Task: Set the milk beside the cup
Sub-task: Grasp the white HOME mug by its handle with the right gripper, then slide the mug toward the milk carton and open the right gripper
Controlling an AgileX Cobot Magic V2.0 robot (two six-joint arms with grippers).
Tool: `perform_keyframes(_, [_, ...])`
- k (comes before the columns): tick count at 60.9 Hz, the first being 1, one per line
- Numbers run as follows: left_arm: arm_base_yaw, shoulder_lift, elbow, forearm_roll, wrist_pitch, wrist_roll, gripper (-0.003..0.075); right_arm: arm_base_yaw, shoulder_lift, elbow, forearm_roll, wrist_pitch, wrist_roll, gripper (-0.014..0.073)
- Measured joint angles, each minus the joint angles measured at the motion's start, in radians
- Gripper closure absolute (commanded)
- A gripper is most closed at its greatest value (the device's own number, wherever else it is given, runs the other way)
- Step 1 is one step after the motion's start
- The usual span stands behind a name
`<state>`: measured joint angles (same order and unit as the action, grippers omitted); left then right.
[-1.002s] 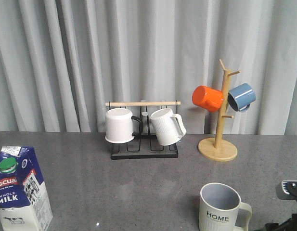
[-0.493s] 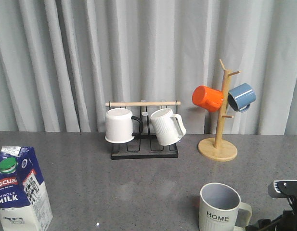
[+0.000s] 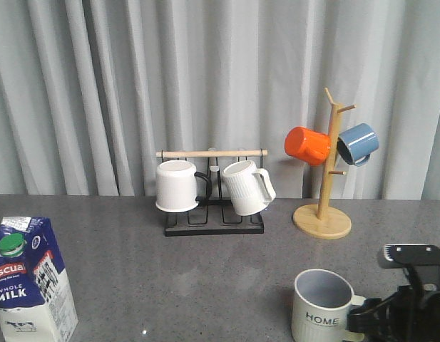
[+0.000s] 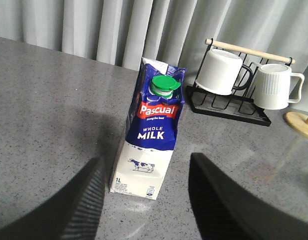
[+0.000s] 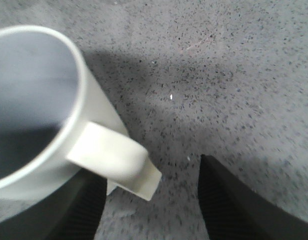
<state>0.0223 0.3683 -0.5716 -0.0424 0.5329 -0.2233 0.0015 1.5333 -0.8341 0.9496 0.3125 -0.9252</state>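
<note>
Grey speckled table (image 3: 205,278) carries everything. We see the milk (image 4: 153,131) standing upright straight ahead of our left gripper (image 4: 146,200), jaws spread, nothing pinched. Our right gripper (image 5: 151,200), also spread, sits beside the cup (image 3: 323,308), well apart from the milk.

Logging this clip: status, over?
Both grippers open, empty. Right gripper at cup handle. Milk upright ahead of left gripper, untouched. Path clear.
</note>
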Motion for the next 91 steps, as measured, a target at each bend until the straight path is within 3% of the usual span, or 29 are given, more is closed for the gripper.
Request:
perform_keyframes(6, [0.0,0.0,0.0,0.0,0.0,0.0,0.0343,0.044,0.061,-0.025,0.0,-0.041,-0.026,0.0268])
perform_keyframes(21, [0.0,0.0,0.0,0.0,0.001,0.0,0.0343,0.176,0.16,-0.042,0.012,-0.257,-0.117,0.0611])
perform_keyframes(34, [0.0,0.0,0.0,0.0,0.003,0.0,0.0343,0.21,0.158,-0.048,0.018,-0.312,-0.131,0.0601])
perform_keyframes(43, [0.0,0.0,0.0,0.0,0.004,0.0,0.0343,0.21,0.103,-0.078,0.018,-0.213,-0.132,0.0598])
perform_keyframes(51, [0.0,0.0,0.0,0.0,0.004,0.0,0.0343,0.211,0.089,-0.201,0.03,-0.069,-0.127,0.0597])
perform_keyframes(62, [0.0,0.0,0.0,0.0,0.004,0.0,0.0343,0.258,0.166,-0.327,0.038,-0.014,-0.101,0.0595])
perform_keyframes(79, [0.0,0.0,0.0,0.0,0.008,0.0,0.0343,0.343,0.316,-0.358,-0.011,-0.02,-0.055,0.0582])
perform_keyframes(91, [0.0,0.0,0.0,0.0,0.009,0.0,0.0343,0.343,0.334,-0.358,-0.056,0.016,-0.034,0.0496])
